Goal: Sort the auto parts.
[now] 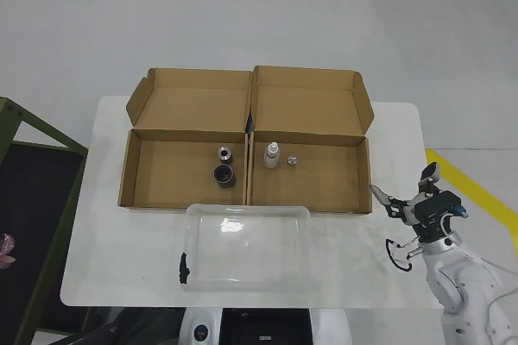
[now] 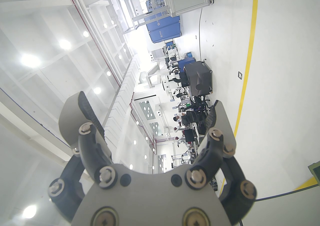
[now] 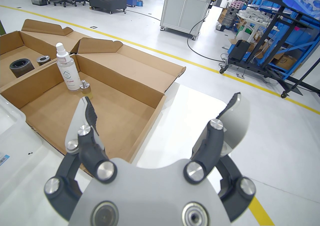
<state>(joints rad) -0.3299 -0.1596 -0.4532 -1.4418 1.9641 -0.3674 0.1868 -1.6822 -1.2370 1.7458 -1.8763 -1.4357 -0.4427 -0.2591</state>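
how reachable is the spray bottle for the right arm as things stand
Probably yes: the right gripper is open and empty beside the open-topped cardboard box; the spray bottle stands upright inside, only a small metal fitting close beside it.

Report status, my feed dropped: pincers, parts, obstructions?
Left pincer open, empty. Right pincer open, at table edge. Bottle, fitting in right box; large sleeve, small sleeve in left box. No obstruction seen.

Bright glare from ceiling lamps [image 2: 30,60]

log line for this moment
left gripper open, aimed at the room | right gripper open, by table edge | bottle and small metal part in right box | big sleeve and small sleeve in left box
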